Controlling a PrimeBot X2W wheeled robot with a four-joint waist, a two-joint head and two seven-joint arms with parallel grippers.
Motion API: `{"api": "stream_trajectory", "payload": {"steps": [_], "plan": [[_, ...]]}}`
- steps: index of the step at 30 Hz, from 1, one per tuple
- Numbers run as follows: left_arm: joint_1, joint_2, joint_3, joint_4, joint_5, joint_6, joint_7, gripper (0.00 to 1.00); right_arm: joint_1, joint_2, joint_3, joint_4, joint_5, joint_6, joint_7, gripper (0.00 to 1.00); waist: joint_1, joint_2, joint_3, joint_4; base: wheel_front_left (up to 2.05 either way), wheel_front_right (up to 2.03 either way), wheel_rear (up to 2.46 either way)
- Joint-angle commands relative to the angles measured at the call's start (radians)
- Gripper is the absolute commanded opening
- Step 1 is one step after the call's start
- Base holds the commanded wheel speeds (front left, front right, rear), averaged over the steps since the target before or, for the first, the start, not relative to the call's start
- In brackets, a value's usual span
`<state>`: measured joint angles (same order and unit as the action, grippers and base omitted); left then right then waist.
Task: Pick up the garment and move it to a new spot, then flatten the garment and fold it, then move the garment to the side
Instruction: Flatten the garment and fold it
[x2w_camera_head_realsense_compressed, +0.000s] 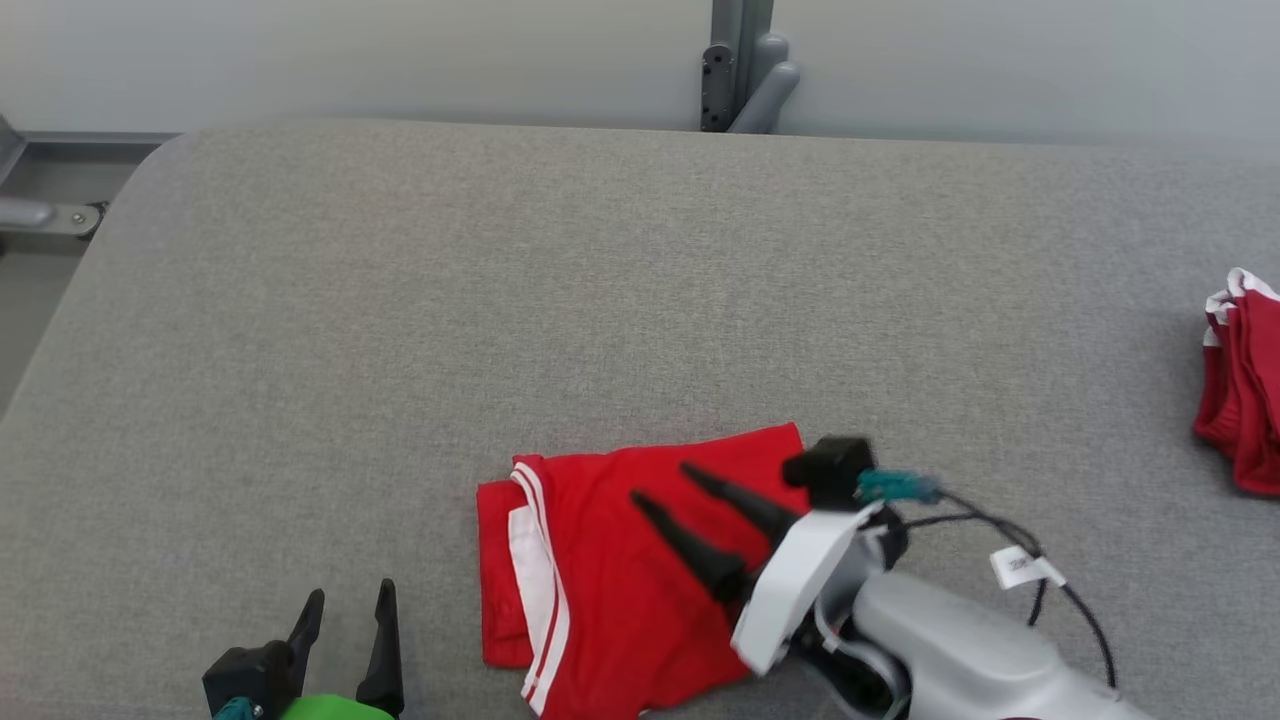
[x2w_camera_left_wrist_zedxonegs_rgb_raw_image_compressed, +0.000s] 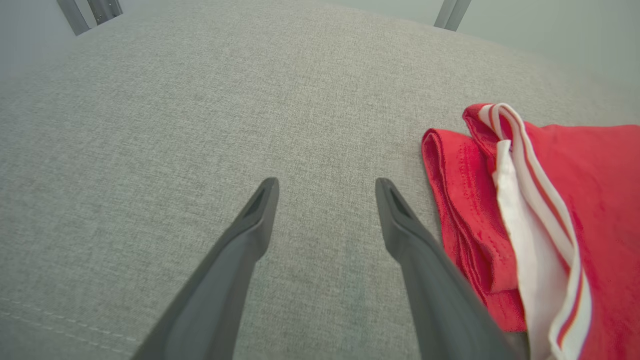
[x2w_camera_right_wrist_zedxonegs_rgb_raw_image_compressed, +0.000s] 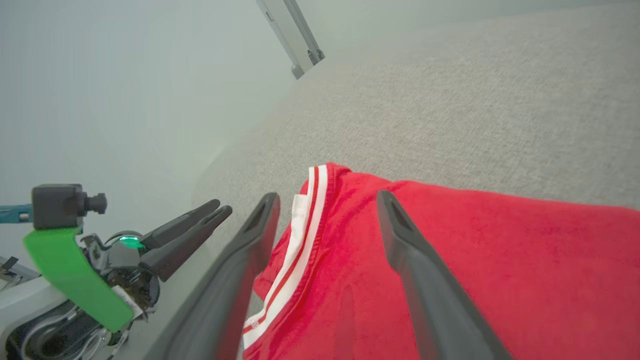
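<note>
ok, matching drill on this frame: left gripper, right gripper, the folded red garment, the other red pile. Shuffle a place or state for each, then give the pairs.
Things:
1. left gripper
2. right gripper
3. folded garment
4. red pile

Places or states:
A. at the far right edge of the head view
B. open, fingers over the folded garment
C. open, over bare grey table, left of the folded garment
D. lying near the front middle, white stripes near its left edge

Pairs: 1-C, 2-B, 3-D, 4-A
</note>
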<state>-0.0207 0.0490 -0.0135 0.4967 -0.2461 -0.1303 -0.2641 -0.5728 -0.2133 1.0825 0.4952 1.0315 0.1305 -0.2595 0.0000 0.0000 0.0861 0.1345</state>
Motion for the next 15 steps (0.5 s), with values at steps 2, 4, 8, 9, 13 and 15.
{"api": "stream_trajectory", "payload": {"steps": [2, 4, 8, 9, 13, 15], "plan": [[0.016, 0.004, 0.013, -0.008, 0.014, 0.006, 0.001, 1.0, 0.045, -0.014, -0.173, 0.027, -0.099, 0.0, -0.005, 1.0, 0.0, 0.0, -0.024, -0.042, 0.0, 0.0, 0.0], [0.017, 0.003, 0.018, -0.012, 0.017, 0.009, 0.001, 1.0, 0.076, -0.007, -0.247, 0.038, -0.137, 0.0, -0.005, 1.0, 0.0, 0.0, -0.03, -0.052, 0.0, 0.0, 0.0], [0.025, 0.004, 0.036, -0.025, 0.034, 0.019, 0.001, 1.0, 0.171, 0.028, -0.508, 0.042, -0.348, 0.0, -0.005, 1.0, 0.0, 0.0, -0.049, -0.092, 0.0, 0.0, 0.0], [0.027, 0.004, 0.038, -0.028, 0.038, 0.02, 0.001, 1.0, 0.195, 0.035, -0.555, 0.033, -0.4, 0.0, -0.005, 1.0, 0.0, 0.0, -0.054, -0.101, 0.0, 0.0, 0.0], [0.035, 0.004, 0.046, -0.038, 0.048, 0.025, 0.001, 1.0, 0.292, 0.079, -0.697, 0.003, -0.553, 0.0, -0.005, 1.0, 0.0, 0.0, -0.068, -0.132, 0.0, 0.0, 0.0], [0.037, 0.004, 0.053, -0.042, 0.054, 0.026, 0.001, 1.0, 0.325, 0.097, -0.749, -0.019, -0.614, 0.0, -0.005, 1.0, 0.0, 0.0, -0.073, -0.144, 0.0, 0.0, 0.0]]}}
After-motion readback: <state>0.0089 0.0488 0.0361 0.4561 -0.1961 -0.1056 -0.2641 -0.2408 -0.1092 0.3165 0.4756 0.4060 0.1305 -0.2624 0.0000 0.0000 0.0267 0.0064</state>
